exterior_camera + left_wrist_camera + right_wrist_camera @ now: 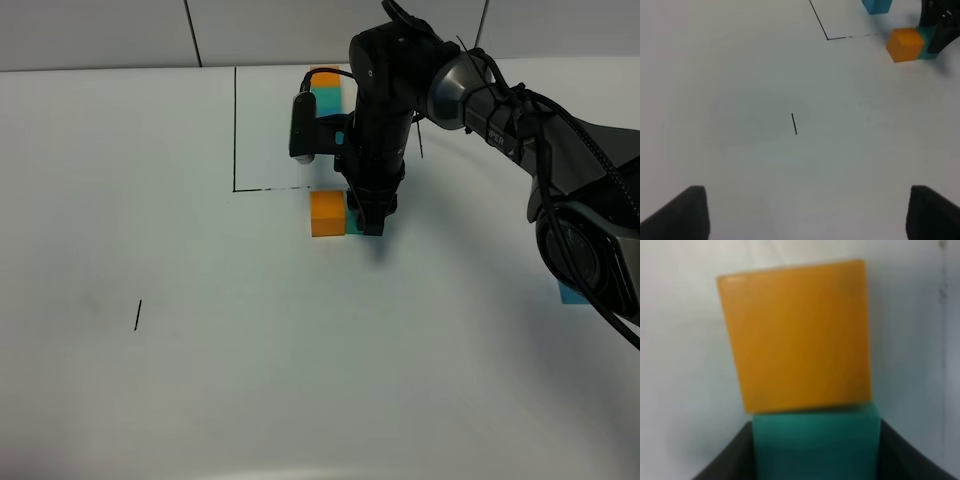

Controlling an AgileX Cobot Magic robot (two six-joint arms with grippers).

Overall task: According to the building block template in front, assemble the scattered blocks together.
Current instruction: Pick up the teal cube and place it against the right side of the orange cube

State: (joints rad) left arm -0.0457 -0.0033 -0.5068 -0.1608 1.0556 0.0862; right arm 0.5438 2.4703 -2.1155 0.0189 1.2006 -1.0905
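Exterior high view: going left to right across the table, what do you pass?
short black mark → orange cube → teal-green cube, gripped by the right claw → blue cube near the right edge.

From above, the right arm (560,150) hides part of the template row (325,80); its blue cube is partly hidden. The right tool (372,225) covers nearly all of the teal-green block (353,222). The blue block (572,293) shows only a small part under the arm. The right wrist view is blurred, and its edge cuts off the teal-green block.
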